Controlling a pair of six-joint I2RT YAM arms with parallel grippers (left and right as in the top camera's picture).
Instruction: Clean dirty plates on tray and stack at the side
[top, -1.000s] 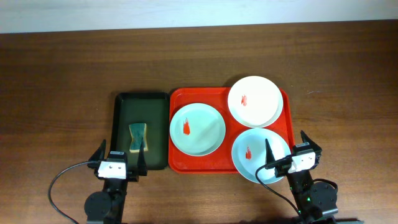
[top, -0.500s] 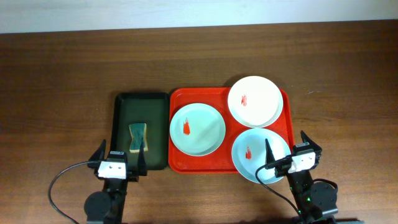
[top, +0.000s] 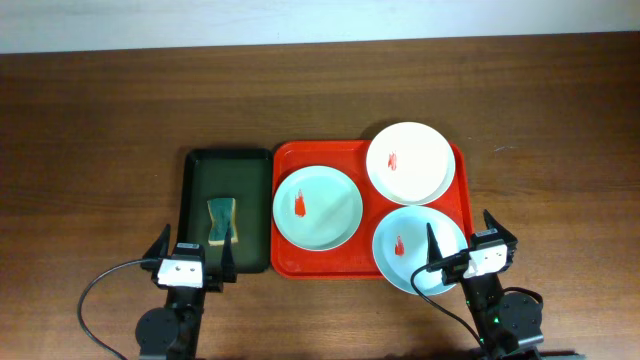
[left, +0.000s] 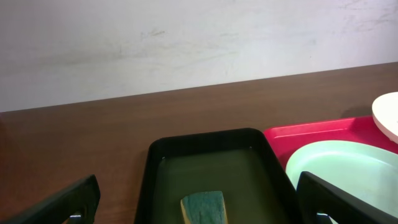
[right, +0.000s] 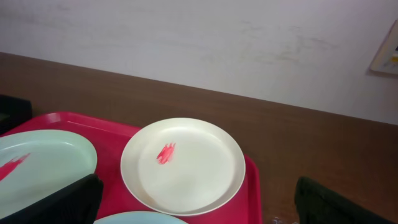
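The wooden bench (top: 320, 90) carries the red tray (top: 315, 155), with a dark green tray (top: 200, 170) just beside it at 9 o'clock. On the red tray lie three red-smeared plates: a mint plate (top: 318, 208) at 9 o'clock, a white plate (top: 407, 163) at 1 o'clock and a second mint plate (top: 415, 248) at 5 o'clock. A sponge (top: 222, 221) lies in the green tray. The left hand (top: 192, 250) is at the green tray's 6 o'clock and the right hand (top: 462, 240) at the red tray's 5 o'clock, both spread wide and empty.

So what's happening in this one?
Nothing is being handled yet. Three red-smeared plates, two mint-green and one white, lie on the red tray. A sponge lies in the dark green tray beside it. The left gripper hangs open near the sponge, the right gripper open near a mint-green plate.
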